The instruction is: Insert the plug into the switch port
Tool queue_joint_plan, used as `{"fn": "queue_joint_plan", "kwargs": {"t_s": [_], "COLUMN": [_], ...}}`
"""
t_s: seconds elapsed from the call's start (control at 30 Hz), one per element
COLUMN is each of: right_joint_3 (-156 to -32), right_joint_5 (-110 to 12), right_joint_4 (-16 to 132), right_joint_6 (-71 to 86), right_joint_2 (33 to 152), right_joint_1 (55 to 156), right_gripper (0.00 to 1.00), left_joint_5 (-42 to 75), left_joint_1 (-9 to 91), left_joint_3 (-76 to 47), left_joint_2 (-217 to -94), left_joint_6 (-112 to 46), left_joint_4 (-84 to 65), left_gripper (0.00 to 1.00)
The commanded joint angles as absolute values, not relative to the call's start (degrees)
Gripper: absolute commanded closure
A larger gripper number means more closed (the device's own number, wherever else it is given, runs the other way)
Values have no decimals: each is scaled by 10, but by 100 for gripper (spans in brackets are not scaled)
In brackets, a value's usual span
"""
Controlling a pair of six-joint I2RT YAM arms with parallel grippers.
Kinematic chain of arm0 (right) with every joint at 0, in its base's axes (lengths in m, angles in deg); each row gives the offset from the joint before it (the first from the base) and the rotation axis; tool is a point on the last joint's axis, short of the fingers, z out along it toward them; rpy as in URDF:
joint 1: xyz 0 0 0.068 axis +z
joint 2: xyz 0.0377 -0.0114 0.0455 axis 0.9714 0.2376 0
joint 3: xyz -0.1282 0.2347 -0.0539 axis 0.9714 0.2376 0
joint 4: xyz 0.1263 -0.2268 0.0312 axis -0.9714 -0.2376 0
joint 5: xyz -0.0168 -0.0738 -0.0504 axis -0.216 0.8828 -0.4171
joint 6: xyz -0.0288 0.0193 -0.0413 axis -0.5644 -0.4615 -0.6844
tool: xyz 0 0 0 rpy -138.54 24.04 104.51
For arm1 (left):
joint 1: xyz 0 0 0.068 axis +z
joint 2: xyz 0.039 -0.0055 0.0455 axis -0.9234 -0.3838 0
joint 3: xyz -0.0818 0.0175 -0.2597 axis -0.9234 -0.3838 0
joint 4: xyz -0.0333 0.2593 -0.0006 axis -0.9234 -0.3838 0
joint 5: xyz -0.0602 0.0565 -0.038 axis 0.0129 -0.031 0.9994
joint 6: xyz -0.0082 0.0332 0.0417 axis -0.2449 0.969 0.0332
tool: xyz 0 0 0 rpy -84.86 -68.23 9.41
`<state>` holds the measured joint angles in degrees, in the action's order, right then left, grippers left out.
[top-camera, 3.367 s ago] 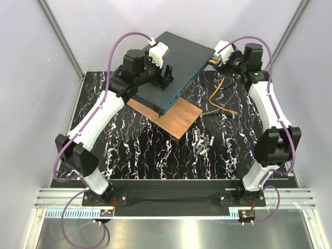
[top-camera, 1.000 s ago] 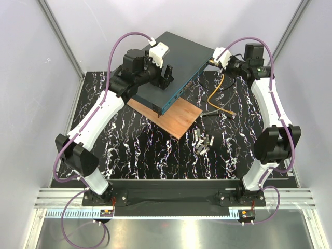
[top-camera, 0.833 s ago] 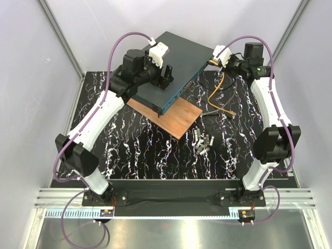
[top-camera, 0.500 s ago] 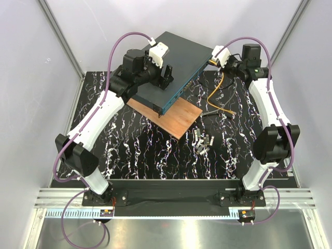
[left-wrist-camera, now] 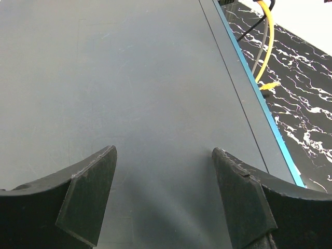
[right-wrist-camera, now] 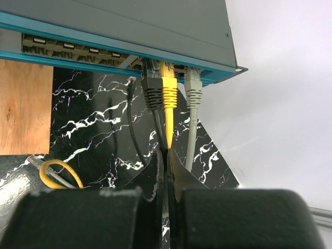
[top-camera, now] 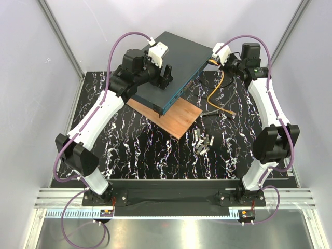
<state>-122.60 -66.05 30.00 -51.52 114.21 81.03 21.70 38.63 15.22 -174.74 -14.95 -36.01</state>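
Observation:
The switch (top-camera: 179, 59) is a flat dark grey box with a teal front face, lying askew on a wooden board. My left gripper (top-camera: 166, 77) stands open over its top, with only the bare lid (left-wrist-camera: 129, 78) between the fingers (left-wrist-camera: 88, 192). My right gripper (right-wrist-camera: 166, 151) is shut on a thin yellow cable (right-wrist-camera: 169, 127) just behind the plug (right-wrist-camera: 169, 92). The plug's yellow boot sits at a switch port (right-wrist-camera: 165, 66) near the right end of the row, its tip inside the opening. How deep it sits is hidden. From above, the right gripper (top-camera: 212, 61) is at the switch's far right corner.
A black plug (right-wrist-camera: 152, 92) and a grey plug (right-wrist-camera: 193, 92) sit in the ports on either side. The cable's free end (top-camera: 232, 112) and a black cable (top-camera: 215, 110) lie on the marbled table. Small grey modules (top-camera: 203, 142) lie nearer me. The wooden board (top-camera: 179, 119) sticks out under the switch.
My right gripper has crept slightly toward the switch's far right corner with the cable in it. The left arm has not moved.

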Motion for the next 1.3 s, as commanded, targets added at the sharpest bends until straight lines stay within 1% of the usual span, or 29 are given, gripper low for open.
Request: {"fn": "queue_joint_plan", "kwargs": {"t_s": [0.0,0.23,0.4,0.5,0.63,0.8,1.1,1.27], "right_joint_3": [-1237,-1237,-1306,-1321,-1298,-1280,-1360,-1362], "right_joint_5": [-717,-712,-718,-737,-743,-727,-733,-743], "right_joint_4": [411,413,410,395,396,423,428,436], "right_joint_6": [-502,-501,-480,-464,-464,-457,-419,-397], "right_joint_2": [1142,1162,1174,1173,1164,1181,1202,1191], "right_joint_1": [850,857,857,860,870,879,887,893], "right_gripper": [100,100,100,100,100,100,100,100], "left_joint_5": [231,230,230,231,231,232,237,239], "left_joint_1": [390,391,393,394,395,398,405,406], "left_joint_3": [177,176,177,178,177,174,170,168], "left_joint_2": [-1753,-1751,-1751,-1753,-1753,-1752,-1751,-1752], "left_joint_6": [-146,-144,-144,-146,-148,-146,-146,-146], "left_joint_4": [-334,-337,-338,-335,-332,-332,-332,-330], "left_gripper": [21,21,21,21,21,21,21,21]}}
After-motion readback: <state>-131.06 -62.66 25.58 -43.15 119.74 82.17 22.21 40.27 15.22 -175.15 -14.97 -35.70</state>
